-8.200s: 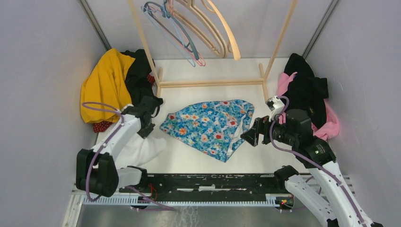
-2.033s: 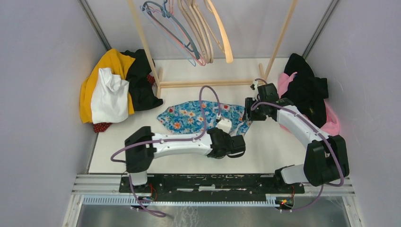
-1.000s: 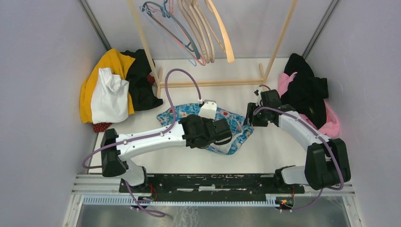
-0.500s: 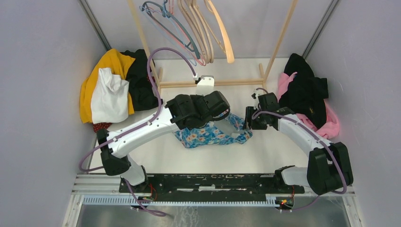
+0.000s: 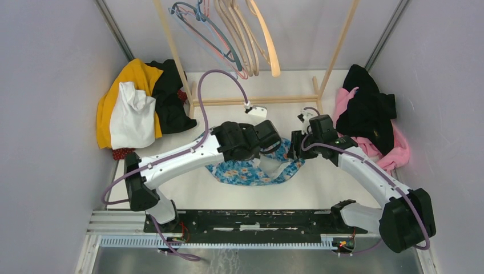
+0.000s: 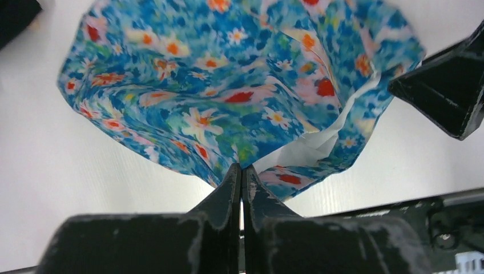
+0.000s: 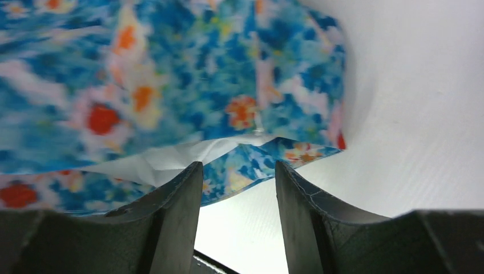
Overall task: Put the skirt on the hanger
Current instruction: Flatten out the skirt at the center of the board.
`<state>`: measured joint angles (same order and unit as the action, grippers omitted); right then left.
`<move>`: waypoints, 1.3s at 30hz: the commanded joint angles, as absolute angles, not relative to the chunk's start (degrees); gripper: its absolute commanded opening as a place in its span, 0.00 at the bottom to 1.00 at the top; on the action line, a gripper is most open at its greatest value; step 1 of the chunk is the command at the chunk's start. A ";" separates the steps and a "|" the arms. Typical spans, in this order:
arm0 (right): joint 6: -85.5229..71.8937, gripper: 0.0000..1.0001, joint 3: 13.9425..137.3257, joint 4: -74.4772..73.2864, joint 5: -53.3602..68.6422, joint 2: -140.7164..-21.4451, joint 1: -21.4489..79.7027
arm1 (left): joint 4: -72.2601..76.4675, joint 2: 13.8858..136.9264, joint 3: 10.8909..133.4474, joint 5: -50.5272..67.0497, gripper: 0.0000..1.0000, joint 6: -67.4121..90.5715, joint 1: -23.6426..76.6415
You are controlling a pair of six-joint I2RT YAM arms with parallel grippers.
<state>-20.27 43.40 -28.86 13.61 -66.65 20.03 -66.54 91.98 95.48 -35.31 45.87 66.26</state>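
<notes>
The skirt is blue floral with a white lining. It hangs bunched over the middle of the table. My left gripper is shut on its edge and holds it up; the skirt spreads below the fingers. My right gripper is open right at the skirt's right edge, with the hem between its fingers but not pinched. In the top view the left gripper and right gripper are close together. Several hangers hang on the wooden rack at the back.
The wooden rack frame stands across the back. A pile of yellow, white and black clothes lies at the back left. A pile of black and pink clothes lies at the right. The arm bases' rail runs along the near edge.
My left gripper took hold of the skirt and lifted it off the table, gathering it into a bunch. My right gripper has moved in toward the skirt's right edge.
</notes>
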 commanded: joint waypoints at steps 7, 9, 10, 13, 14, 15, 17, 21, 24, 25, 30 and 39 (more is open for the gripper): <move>-18.18 0.55 47.51 -29.59 9.35 -66.37 29.93 | -57.74 92.57 87.83 -25.80 0.06 46.91 73.62; -18.38 0.55 46.38 -29.70 8.43 -65.59 30.51 | -57.27 92.49 86.94 -25.92 0.06 47.98 74.74; -18.68 0.55 45.73 -29.71 7.57 -65.36 30.65 | -56.89 92.12 86.44 -25.99 0.06 48.52 75.18; -21.12 0.56 44.13 -30.03 1.01 -65.49 30.68 | -56.41 90.29 85.27 -26.59 0.06 49.77 76.18; -22.09 0.58 43.90 -29.99 -0.99 -65.70 30.73 | -56.48 89.44 85.09 -26.97 0.06 50.02 76.46; -22.69 0.59 43.80 -29.94 -2.60 -66.08 30.71 | -56.51 88.24 84.87 -27.18 0.06 50.28 76.68; -24.16 0.63 43.55 -29.54 -5.54 -67.19 30.62 | -56.97 86.31 84.37 -27.99 0.06 51.05 76.96; -26.06 0.65 43.01 -27.76 -7.97 -70.02 28.65 | -59.43 82.60 83.34 -30.33 0.06 52.89 77.08; -26.03 0.65 42.96 -25.87 -7.04 -71.68 26.88 | -60.17 80.87 82.31 -31.27 0.06 53.22 77.11; -25.83 0.65 43.25 -25.55 -6.89 -72.54 26.37 | -60.23 80.70 82.01 -31.35 0.06 53.27 77.09; -24.65 0.65 45.02 -24.50 -4.79 -76.89 24.63 | -60.18 81.11 81.75 -31.25 0.06 52.96 77.12; -24.57 0.66 43.96 -24.10 -4.64 -76.58 24.07 | -61.39 78.20 81.48 -31.72 0.06 53.18 77.04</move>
